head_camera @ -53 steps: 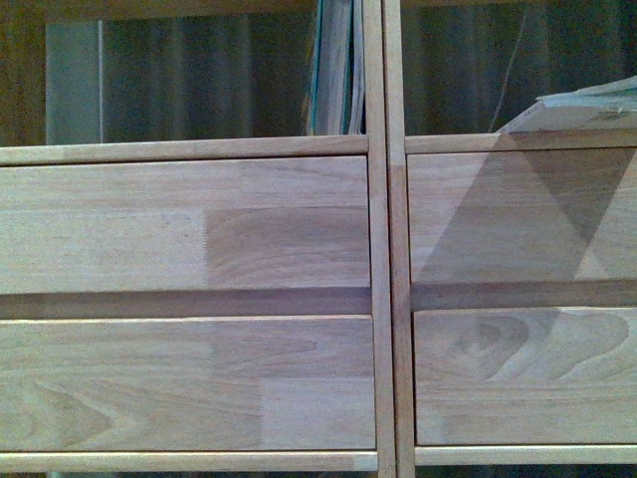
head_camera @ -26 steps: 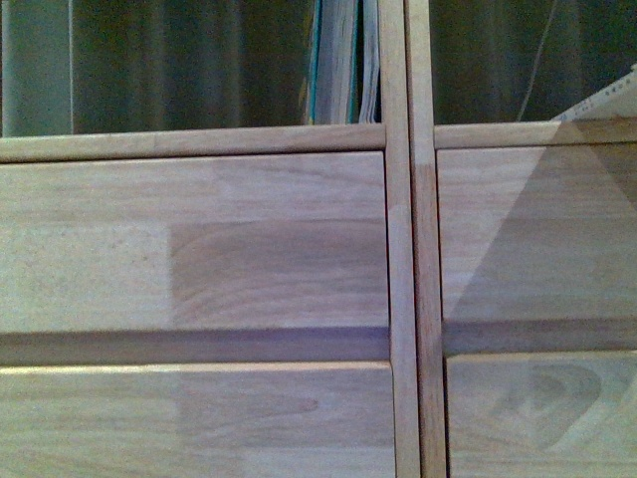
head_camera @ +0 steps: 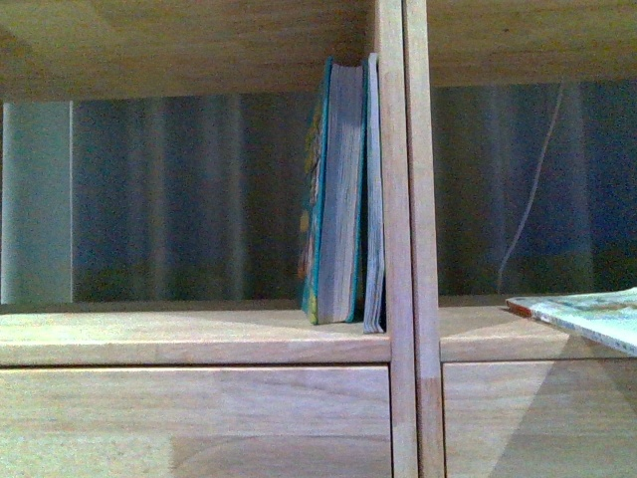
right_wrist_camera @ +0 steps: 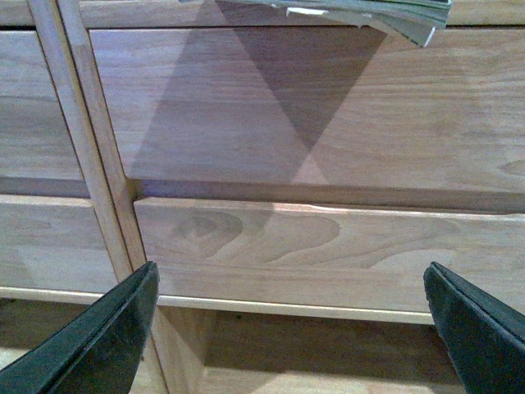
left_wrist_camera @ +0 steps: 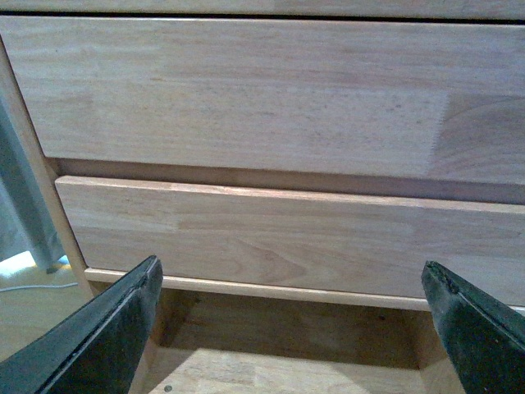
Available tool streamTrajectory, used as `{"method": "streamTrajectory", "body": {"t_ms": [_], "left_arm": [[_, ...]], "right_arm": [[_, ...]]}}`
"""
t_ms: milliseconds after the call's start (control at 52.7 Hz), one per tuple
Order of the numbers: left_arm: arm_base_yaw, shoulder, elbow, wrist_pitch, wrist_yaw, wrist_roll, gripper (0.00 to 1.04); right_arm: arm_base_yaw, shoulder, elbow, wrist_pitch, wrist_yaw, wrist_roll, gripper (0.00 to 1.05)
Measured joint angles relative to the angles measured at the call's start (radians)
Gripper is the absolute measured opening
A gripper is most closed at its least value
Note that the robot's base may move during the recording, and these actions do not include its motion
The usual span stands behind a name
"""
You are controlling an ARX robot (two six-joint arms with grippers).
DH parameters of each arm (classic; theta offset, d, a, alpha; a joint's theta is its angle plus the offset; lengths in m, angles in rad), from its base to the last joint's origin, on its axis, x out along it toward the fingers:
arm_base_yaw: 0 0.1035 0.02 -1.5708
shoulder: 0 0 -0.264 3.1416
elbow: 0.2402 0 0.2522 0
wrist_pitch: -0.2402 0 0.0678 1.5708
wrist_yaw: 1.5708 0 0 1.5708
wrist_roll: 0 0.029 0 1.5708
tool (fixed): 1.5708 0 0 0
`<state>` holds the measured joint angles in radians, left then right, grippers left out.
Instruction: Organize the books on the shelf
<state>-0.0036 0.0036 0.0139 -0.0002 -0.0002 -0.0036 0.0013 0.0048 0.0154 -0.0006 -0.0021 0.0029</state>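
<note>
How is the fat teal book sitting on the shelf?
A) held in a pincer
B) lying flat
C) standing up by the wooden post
C: the teal book stands upright at the right end of its compartment, with a slim booklet between it and the shelf upright.

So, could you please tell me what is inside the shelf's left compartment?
A teal book and a grey booklet stand upright against the divider; the floor beside them is bare. A curtain shows through the open back. Their covers face sideways, largely unseen.

Dim, bluish, grainy front view; brighter wrist views; crisp triangular shadows across the shelf (right_wrist_camera: 271, 107) panels
</note>
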Motion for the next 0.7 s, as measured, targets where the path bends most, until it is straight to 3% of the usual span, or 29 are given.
{"method": "streamTrajectory", "body": {"t_ms": [95,190,323,513,703], "left_arm": [[0.0,0.0,0.0,0.0,0.001,0.0,0.97],[0.0,0.0,0.0,0.0,0.0,0.0,0.97],[0.0,0.0,0.0,0.0,0.0,0.0,0.97],[0.0,0.0,0.0,0.0,0.0,0.0,0.97],[0.0,0.0,0.0,0.0,0.0,0.0,0.97]], "right_arm": [[-0.113,0.133,0.071,-0.109,-0.32,0.111,0.98],[-0.174,0.298,0.161,-0.011,-0.463,0.241,0.98],[-0.168,0.557,0.324,0.203,-0.454,0.48,0.98],[-0.135,0.903,0.501,0.354,-0.413,0.897,0.98],[-0.085,0.984,0.567,0.385,-0.333,1.009,0.98]]}}
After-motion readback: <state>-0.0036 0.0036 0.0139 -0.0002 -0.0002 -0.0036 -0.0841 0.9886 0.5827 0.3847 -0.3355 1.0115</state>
